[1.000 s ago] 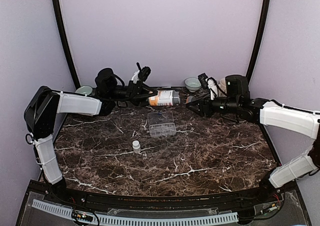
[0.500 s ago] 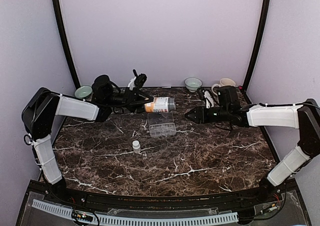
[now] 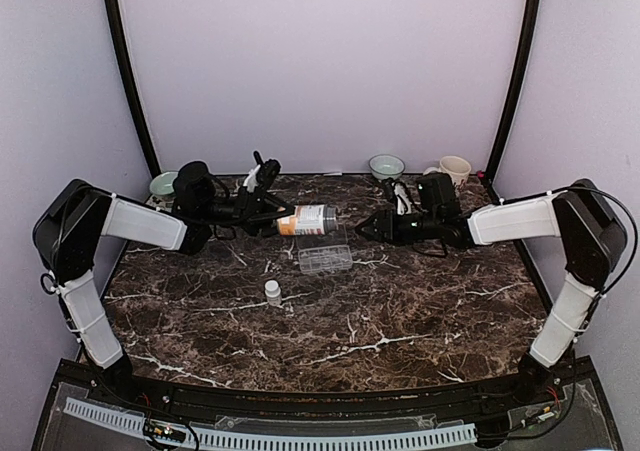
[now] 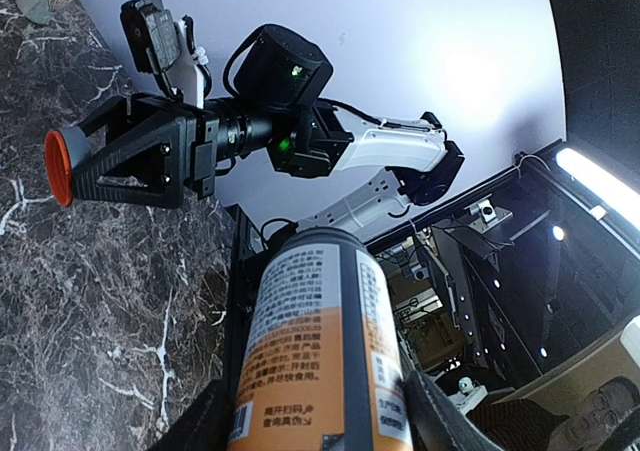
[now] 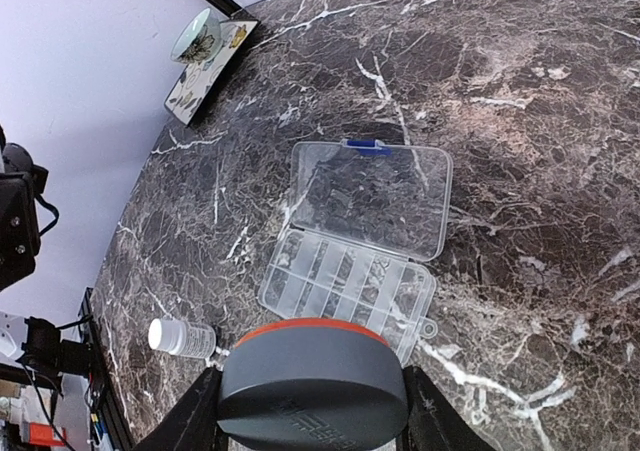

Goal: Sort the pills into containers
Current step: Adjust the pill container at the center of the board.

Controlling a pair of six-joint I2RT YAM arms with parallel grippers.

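Note:
My left gripper (image 3: 283, 221) is shut on the amber bottle (image 3: 305, 219), which it holds lying level high above the clear organiser box (image 3: 325, 248). In the left wrist view the bottle (image 4: 318, 341) fills the space between my fingers, its white label toward the camera. My right gripper (image 3: 368, 225) is shut on the grey cap (image 5: 312, 386), which has an orange underside (image 4: 56, 168). The box lies open below it, with its containers (image 5: 345, 276) and its flat lid (image 5: 375, 196). No pills show.
A tiny white bottle (image 3: 272, 290) stands in front of the box and shows lying sideways (image 5: 180, 338) in the right wrist view. Two small bowls (image 3: 167, 182) (image 3: 386, 165) and a mug (image 3: 455, 168) sit along the back edge of the marble table (image 3: 400, 311).
Both arms came down and forward. The bottle moved left and lower toward the box, and the right gripper with the cap drew away from the bottle's mouth and lower.

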